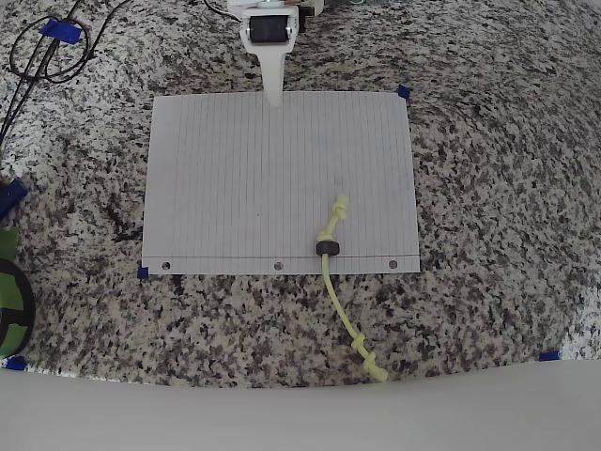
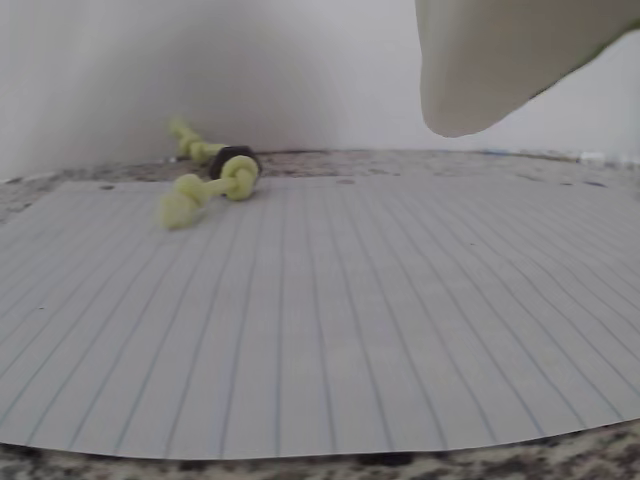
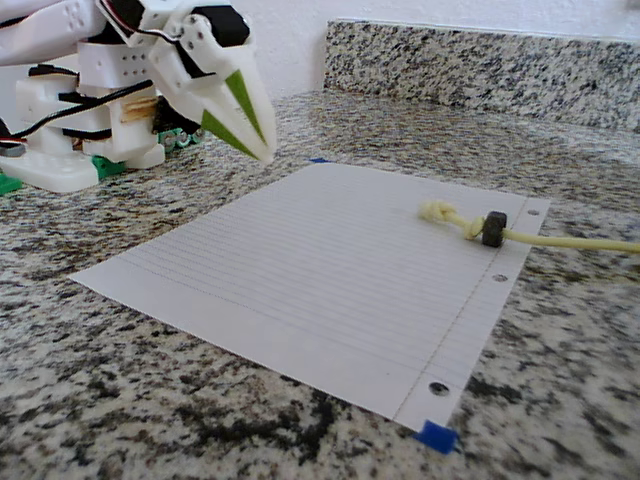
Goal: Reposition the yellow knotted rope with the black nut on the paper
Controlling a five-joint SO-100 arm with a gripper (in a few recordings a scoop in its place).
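Observation:
The paper (image 1: 244, 188) lies flat on the granite counter with its punched holes along the near edge. The yellow knotted rope (image 1: 334, 299) runs from a knot on the sheet's lower right across that edge onto the bare stone. The black nut (image 1: 327, 248) sits on the rope just inside the holed edge. My gripper (image 1: 273, 97) hovers over the far edge, shut and holding nothing, well away from the rope. The wrist view shows the rope (image 2: 200, 190) and nut (image 2: 232, 157) far across the paper (image 2: 320, 320). In the fixed view the gripper (image 3: 262, 150) points down left of the rope (image 3: 450, 217) and nut (image 3: 493, 228).
Black cables (image 1: 38, 56) loop at the counter's top left. A green and black object (image 1: 11, 301) sits at the left edge. Blue tape bits (image 1: 404, 92) mark the paper's corners. A granite backsplash (image 3: 480, 65) rises behind, and the arm's base (image 3: 60, 150) stands at the left.

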